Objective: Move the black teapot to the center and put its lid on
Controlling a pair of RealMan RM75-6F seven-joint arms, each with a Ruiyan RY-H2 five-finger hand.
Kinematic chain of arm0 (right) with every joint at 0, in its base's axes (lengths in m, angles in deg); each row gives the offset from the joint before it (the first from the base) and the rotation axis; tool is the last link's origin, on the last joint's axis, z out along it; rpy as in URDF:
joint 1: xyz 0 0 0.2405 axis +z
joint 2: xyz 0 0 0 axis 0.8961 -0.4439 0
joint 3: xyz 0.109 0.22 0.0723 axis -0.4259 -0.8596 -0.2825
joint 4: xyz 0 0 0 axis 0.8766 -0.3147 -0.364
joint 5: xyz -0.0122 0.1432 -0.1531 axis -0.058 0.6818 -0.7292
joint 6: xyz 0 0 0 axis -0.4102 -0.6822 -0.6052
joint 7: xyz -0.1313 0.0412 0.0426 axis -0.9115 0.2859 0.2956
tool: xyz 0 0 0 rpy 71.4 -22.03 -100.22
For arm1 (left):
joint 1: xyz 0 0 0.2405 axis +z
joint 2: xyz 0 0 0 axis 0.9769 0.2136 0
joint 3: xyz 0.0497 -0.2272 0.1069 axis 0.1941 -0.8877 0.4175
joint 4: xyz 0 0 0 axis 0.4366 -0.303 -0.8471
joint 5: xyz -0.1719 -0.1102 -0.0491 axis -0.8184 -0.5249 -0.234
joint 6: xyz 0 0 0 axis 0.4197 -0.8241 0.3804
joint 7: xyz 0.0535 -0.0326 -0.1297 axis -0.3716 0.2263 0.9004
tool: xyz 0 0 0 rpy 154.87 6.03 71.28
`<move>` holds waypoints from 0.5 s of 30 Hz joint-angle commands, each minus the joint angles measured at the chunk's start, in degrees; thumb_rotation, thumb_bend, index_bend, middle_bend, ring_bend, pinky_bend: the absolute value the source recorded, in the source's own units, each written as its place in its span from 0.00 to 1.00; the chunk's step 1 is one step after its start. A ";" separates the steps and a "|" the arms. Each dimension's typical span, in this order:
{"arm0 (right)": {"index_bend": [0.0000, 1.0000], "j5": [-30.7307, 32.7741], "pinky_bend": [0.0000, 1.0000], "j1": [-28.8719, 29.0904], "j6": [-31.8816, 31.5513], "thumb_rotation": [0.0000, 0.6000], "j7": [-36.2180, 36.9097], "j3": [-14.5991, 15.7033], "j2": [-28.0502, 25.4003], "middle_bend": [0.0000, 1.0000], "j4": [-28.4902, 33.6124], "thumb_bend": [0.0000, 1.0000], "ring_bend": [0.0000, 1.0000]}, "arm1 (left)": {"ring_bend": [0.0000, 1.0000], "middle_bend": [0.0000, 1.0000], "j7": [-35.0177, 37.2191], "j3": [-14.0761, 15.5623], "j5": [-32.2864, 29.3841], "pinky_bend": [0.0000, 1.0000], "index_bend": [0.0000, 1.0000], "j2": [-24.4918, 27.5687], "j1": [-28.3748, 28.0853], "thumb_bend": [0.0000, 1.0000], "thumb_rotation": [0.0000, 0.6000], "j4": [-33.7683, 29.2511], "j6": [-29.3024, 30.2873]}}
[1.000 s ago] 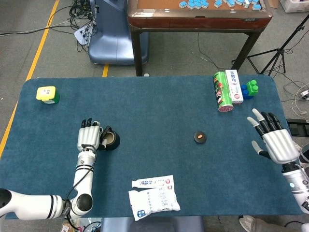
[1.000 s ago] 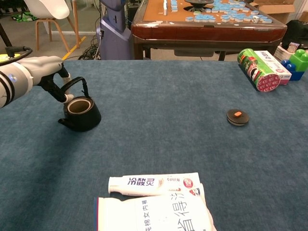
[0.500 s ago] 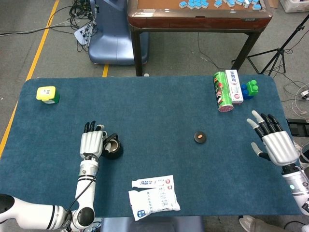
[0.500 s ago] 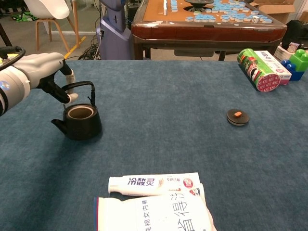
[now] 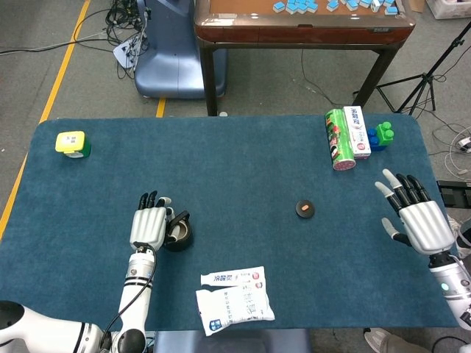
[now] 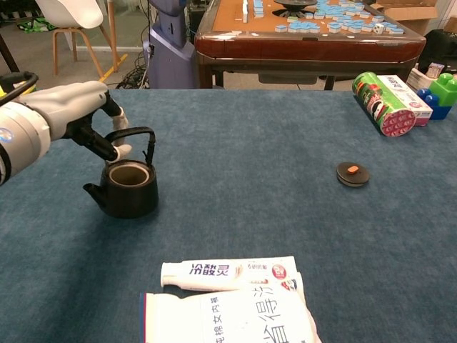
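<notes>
Head view: the left hand (image 5: pixel 149 227) lies palm down over the blue table (image 5: pixel 221 169), its fingers pointing away from the robot and held close together. The black teapot (image 5: pixel 179 232) sits just to the right of those fingers, touching the hand at the thumb side; how the thumb meets the handle is hidden from above. The lid (image 5: pixel 305 209), a small dark disc with an orange knob, lies well apart from the left fingers, off to their right, and nearer the right hand (image 5: pixel 421 219). That hand hovers at the table's right edge with its fingers spread and nothing between them.

Chest view: the left hand (image 6: pixel 78 114) reaches in from the left, and its white fingertips (image 6: pixel 114 146) are closed on the arched wire handle of the teapot (image 6: pixel 128 189). The open-mouthed pot hangs directly below the fingers, spout pointing left; whether its base touches the cloth cannot be told. The lid (image 6: pixel 353 174) rests flat on the table, far right of the fingers. The right hand does not appear here.
</notes>
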 commanded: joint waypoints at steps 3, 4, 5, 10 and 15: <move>0.10 -0.13 0.00 -0.14 -0.10 1.00 0.47 0.11 -0.13 0.00 0.03 0.41 0.00 | 0.00 0.24 -1.88 -0.39 0.69 0.00 0.69 -2.15 -0.15 0.36 1.00 -0.39 0.68; 0.10 -0.12 0.00 -0.16 -0.08 1.00 0.57 0.13 -0.14 0.00 -0.07 0.41 0.00 | 0.00 0.24 -2.23 -0.61 0.69 0.00 0.69 -2.66 -0.27 0.36 1.00 -0.28 0.73; 0.10 -0.12 0.00 -0.20 -0.11 1.00 0.73 0.14 -0.17 0.00 -0.23 0.41 0.00 | 0.00 0.24 -2.75 -0.93 0.64 0.00 0.69 -3.37 -0.49 0.36 1.00 -0.16 0.79; 0.10 0.14 0.00 -0.43 -0.48 1.00 1.97 -0.04 -0.17 0.00 -1.05 0.41 0.00 | 0.00 0.24 -5.74 -1.78 1.07 0.00 0.69 -6.83 -1.94 0.36 1.00 0.62 1.78; 0.10 0.12 0.00 -0.69 -0.82 1.00 3.99 0.04 0.31 0.00 -2.83 0.41 0.00 | 0.00 0.24 -9.50 -4.04 1.12 0.00 0.69 -11.92 -4.19 0.36 1.00 2.01 3.52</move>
